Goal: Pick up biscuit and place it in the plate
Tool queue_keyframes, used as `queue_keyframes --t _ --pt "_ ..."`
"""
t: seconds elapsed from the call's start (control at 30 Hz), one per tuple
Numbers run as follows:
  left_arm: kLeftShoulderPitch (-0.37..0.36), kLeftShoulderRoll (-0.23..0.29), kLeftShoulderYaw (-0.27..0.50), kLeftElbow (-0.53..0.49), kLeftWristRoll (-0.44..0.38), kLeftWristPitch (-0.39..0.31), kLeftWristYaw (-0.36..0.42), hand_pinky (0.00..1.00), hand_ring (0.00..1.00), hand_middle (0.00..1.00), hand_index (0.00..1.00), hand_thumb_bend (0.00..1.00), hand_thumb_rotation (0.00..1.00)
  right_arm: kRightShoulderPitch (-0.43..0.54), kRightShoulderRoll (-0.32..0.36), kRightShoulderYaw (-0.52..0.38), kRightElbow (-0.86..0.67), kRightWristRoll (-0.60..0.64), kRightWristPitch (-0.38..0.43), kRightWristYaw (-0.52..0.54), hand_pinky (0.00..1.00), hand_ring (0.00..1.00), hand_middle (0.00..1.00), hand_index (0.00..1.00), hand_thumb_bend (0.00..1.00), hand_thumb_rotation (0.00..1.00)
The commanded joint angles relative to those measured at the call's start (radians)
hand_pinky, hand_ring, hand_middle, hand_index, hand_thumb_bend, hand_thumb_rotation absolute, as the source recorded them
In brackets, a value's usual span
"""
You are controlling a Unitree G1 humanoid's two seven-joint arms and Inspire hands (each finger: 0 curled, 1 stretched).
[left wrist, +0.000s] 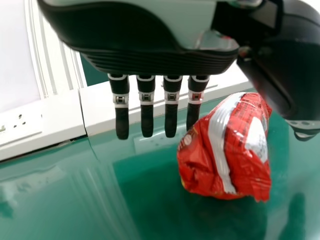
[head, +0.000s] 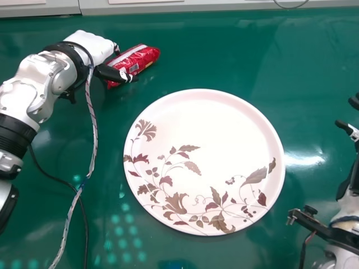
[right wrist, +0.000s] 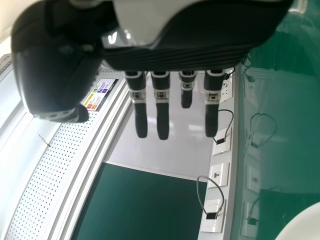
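Standing at the biscuit packet (head: 147, 55), my left hand (head: 92, 47) is found released: its fingers (left wrist: 171, 120) are straight and side by side, and the thumb (left wrist: 300, 80) is spread away from them. The packet lies between thumb and fingers, ungrasped. As my hand partly covers it in the head view, I cannot certify whether thumb or fingers touch the wrapper.

The packet itself is red and glossy, with a pale band along its length, and rests on the green table (head: 202, 50). It lies near the plate (head: 224, 131) but apart from it, off the far left part of the rim. The plate is round and pale, decorated with brown and maroon leaves and flowers mostly on its near side.

A braided cable (head: 94, 129) runs from my left wrist down past the plate's left side, a dark cable (head: 84, 218) near it. My right hand (head: 353, 133), at the head view's right edge, is well apart from the packet, its fingers straight. White trunking (left wrist: 45, 122) borders the table's far side.
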Motion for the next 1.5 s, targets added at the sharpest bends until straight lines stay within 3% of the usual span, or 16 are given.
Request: queue_keyframes --t 0.0,0.1,0.27,0.33,0.4,0.53,0.63,0.73,0.83,0.9,1.1,1.47 --pt "-0.029 -0.011 -0.031 0.032 0.023 0.002 -0.008 0.82 0.89 0.89 0.88 1.0 0.51 0.016 0.026 0.003 -0.012 -0.006 -0.011 -0.012 0.68 0.78 0.79 0.78 0.63 0.37" --pt "-0.05 -0.018 -0.064 0.072 0.049 -0.023 0.031 0.8 0.87 0.88 0.86 1.0 0.52 0.02 0.025 0.007 -0.012 -0.006 -0.011 -0.015 0.68 0.78 0.79 0.78 0.63 0.37" --pt "-0.082 -0.04 -0.103 0.129 0.071 -0.041 0.065 0.57 0.72 0.77 0.84 1.0 0.55 0.026 0.026 0.014 -0.014 -0.01 -0.014 -0.021 0.69 0.78 0.79 0.78 0.62 0.37" --pt "-0.094 -0.052 -0.114 0.157 0.073 -0.043 0.072 0.52 0.69 0.77 0.84 1.0 0.54 0.028 0.026 0.016 -0.014 -0.013 -0.014 -0.023 0.69 0.78 0.79 0.78 0.62 0.37" --pt "-0.109 -0.068 -0.127 0.196 0.075 -0.04 0.073 0.54 0.7 0.77 0.83 1.0 0.54 0.03 0.026 0.017 -0.013 -0.015 -0.019 -0.026 0.69 0.78 0.79 0.78 0.63 0.38" --pt "-0.14 -0.098 -0.159 0.279 0.089 -0.037 0.099 0.66 0.76 0.8 0.82 1.0 0.55 0.034 0.026 0.018 -0.009 -0.008 -0.03 -0.026 0.7 0.78 0.79 0.78 0.62 0.37" --pt "-0.164 -0.114 -0.194 0.338 0.109 -0.047 0.133 0.67 0.77 0.8 0.81 1.0 0.59 0.037 0.027 0.019 -0.009 -0.013 -0.031 -0.029 0.69 0.78 0.79 0.78 0.62 0.38" --pt "-0.187 -0.137 -0.221 0.408 0.109 -0.056 0.169 0.57 0.68 0.73 0.75 0.93 0.5 0.038 0.031 0.02 -0.011 -0.004 -0.029 -0.032 0.7 0.78 0.79 0.78 0.63 0.37" --pt "-0.206 -0.15 -0.216 0.464 0.073 -0.105 0.189 0.36 0.45 0.53 0.61 0.66 0.12 0.037 0.031 0.022 -0.013 -0.006 -0.025 -0.035 0.69 0.78 0.79 0.78 0.63 0.37" --pt "-0.213 -0.154 -0.222 0.481 0.07 -0.129 0.211 0.34 0.43 0.46 0.55 0.54 0.02 0.036 0.031 0.021 -0.011 -0.008 -0.027 -0.038 0.69 0.78 0.79 0.78 0.63 0.37" --pt "-0.221 -0.164 -0.237 0.519 0.07 -0.147 0.271 0.41 0.51 0.48 0.51 0.51 0.0 0.034 0.034 0.021 -0.009 -0.001 -0.031 -0.042 0.69 0.78 0.79 0.78 0.63 0.35" --pt "-0.227 -0.162 -0.242 0.528 0.056 -0.153 0.285 0.38 0.48 0.47 0.53 0.5 0.0 0.029 0.029 0.024 -0.01 0.005 -0.026 -0.041 0.69 0.79 0.8 0.78 0.63 0.36"
